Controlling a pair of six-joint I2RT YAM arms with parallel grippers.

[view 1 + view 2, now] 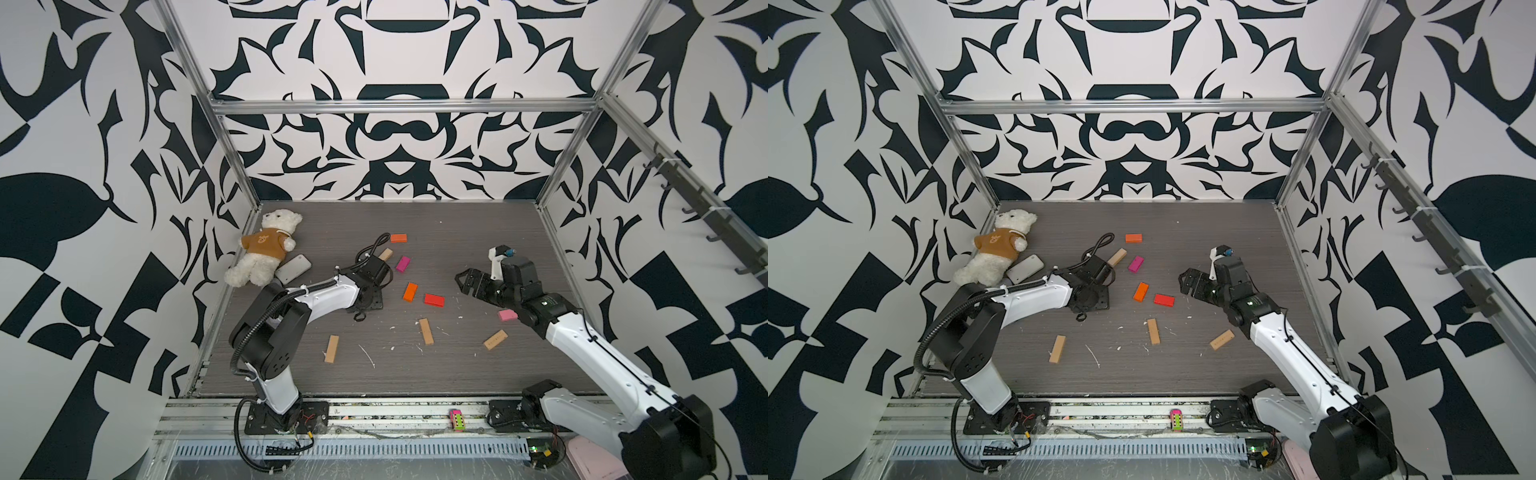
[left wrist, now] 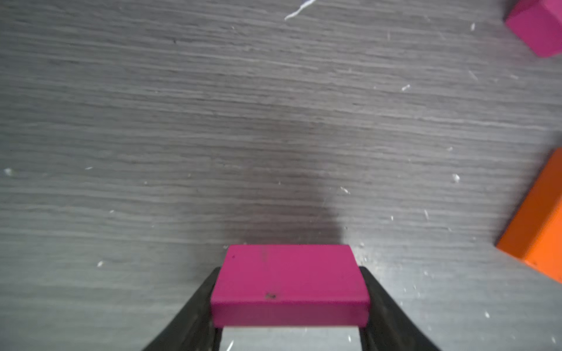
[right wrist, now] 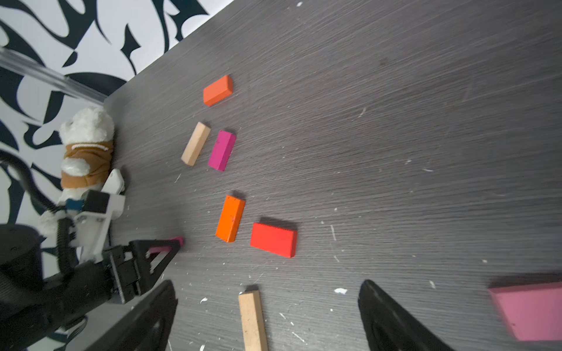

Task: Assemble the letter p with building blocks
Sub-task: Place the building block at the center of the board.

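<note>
My left gripper [image 2: 289,270] is shut on a magenta block [image 2: 289,282] just above the table. In a top view the left gripper [image 1: 368,305] points down and hides that block. My right gripper [image 1: 465,282] hangs open and empty over the table's right half, and its wrist view shows a tan block [image 3: 252,319] lying between the spread right gripper [image 3: 267,284] jaws. Loose blocks lie around: orange [image 1: 398,238], tan [image 1: 385,254], magenta [image 1: 402,264], orange [image 1: 410,292], red [image 1: 434,300], tan [image 1: 426,331], tan [image 1: 331,349], tan [image 1: 495,339] and light pink [image 1: 507,315].
A white teddy bear [image 1: 266,249] and a flat white device [image 1: 293,269] lie at the back left by the wall. A small pink-and-green toy car [image 1: 456,419] sits on the front rail. A pale pink tray [image 1: 594,461] shows at the front right.
</note>
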